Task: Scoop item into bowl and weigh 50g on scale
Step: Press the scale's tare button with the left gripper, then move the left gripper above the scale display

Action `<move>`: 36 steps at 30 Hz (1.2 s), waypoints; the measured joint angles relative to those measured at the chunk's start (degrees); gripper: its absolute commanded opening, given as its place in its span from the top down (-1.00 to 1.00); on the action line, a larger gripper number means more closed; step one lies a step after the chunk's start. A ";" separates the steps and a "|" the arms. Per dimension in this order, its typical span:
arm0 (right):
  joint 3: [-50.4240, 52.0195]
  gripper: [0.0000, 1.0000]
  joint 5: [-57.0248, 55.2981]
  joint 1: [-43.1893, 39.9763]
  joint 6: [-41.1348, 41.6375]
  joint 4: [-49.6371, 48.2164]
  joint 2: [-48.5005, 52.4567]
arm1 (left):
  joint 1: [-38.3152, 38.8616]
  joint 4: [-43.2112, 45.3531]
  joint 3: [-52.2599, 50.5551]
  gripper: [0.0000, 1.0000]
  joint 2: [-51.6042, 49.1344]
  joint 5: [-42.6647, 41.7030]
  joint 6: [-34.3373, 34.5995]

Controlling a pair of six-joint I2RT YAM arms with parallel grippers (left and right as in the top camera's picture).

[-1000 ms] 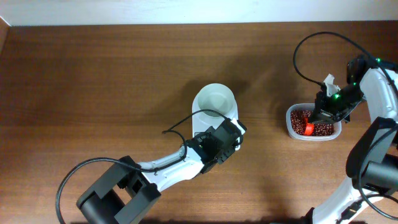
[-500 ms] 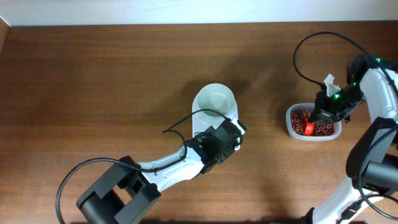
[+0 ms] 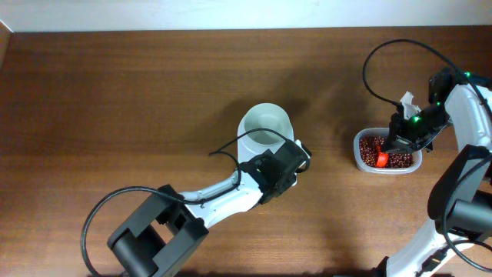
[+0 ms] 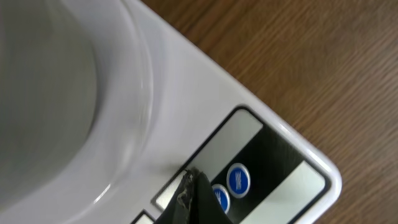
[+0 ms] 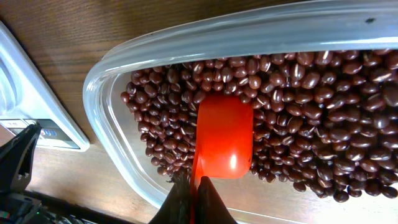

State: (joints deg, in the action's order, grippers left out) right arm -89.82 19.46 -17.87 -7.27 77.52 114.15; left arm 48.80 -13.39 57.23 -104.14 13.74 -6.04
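Note:
The white bowl (image 3: 265, 125) stands on the white scale (image 3: 291, 139) at mid-table; its rim fills the left of the left wrist view (image 4: 127, 93). My left gripper (image 3: 288, 160) is shut and empty, its tip (image 4: 191, 180) right over the scale's panel (image 4: 292, 186), beside two blue round buttons (image 4: 238, 178). I cannot tell whether it touches the panel. My right gripper (image 3: 396, 142) is shut on the handle of a red scoop (image 5: 224, 137), whose head lies among the dark red-brown beans (image 5: 311, 93) in the clear tub (image 5: 112, 130).
The clear tub (image 3: 359, 150) sits right of the scale on the wooden table, near the right edge. The scale's corner (image 5: 31, 106) shows at the left of the right wrist view. Cables loop over both arms.
My left gripper has moved a little up and right, further over the scale's panel. The right gripper and the scoop have not moved.

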 measured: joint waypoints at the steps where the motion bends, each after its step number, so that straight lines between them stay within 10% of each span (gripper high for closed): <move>1: 0.00 0.91 0.00 0.00 -0.04 -0.02 0.00 | 0.00 -1.49 0.00 1.00 0.63 -0.11 -0.04; 13: 0.00 0.92 0.15 0.00 -0.02 0.11 0.00 | -12.79 -12.68 5.99 1.00 34.95 -0.83 6.58; 20: 0.00 0.92 0.00 0.00 -0.02 0.02 0.00 | -47.32 -6.88 5.99 1.00 27.89 -0.59 12.15; 28: 0.00 0.92 -0.11 0.00 -0.04 0.22 0.00 | -67.91 -1.79 5.99 0.99 7.52 -0.52 14.10; 32: 0.02 0.92 -0.11 0.00 -0.04 -0.46 0.00 | -68.70 -3.61 5.99 0.81 4.50 -1.46 15.32; 36: 0.04 0.92 -0.11 0.00 -0.04 -0.66 0.00 | -68.98 -3.98 5.99 0.11 4.04 -1.51 15.87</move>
State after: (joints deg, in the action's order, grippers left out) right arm -89.78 19.35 -17.87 -7.31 76.86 114.15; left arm -20.18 -17.37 63.22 -100.09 12.23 9.82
